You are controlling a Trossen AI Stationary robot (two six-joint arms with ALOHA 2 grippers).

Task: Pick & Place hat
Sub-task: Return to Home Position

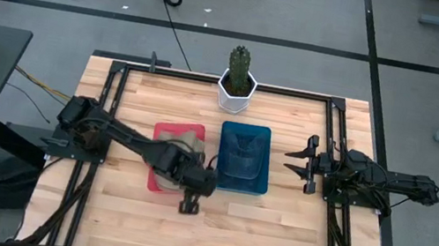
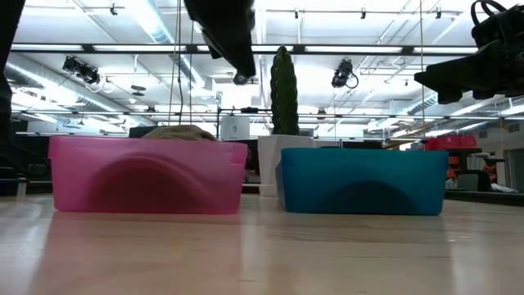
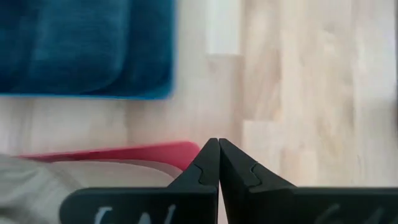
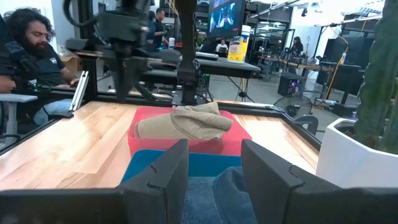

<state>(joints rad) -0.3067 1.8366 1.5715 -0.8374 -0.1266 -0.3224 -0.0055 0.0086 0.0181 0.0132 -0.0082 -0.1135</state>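
A tan hat (image 1: 181,142) lies crumpled in the red bin (image 1: 159,175); it also shows in the right wrist view (image 4: 180,121) and as a hump above the pink wall (image 2: 178,131). My left gripper (image 1: 188,205) hovers shut just off the red bin's near right corner, well above the table; its wrist view shows the shut fingertips (image 3: 219,149) over the bin's rim (image 3: 124,151). My right gripper (image 1: 289,162) waits open to the right of the blue bin (image 1: 261,184), facing it (image 4: 214,149). A dark blue cloth (image 1: 243,154) lies inside the blue bin.
A white pot with a cactus (image 1: 237,81) stands at the table's far edge behind the two bins. Bare wood lies along the near edge and to the left of the red bin. People sit at desks beyond the table (image 4: 31,50).
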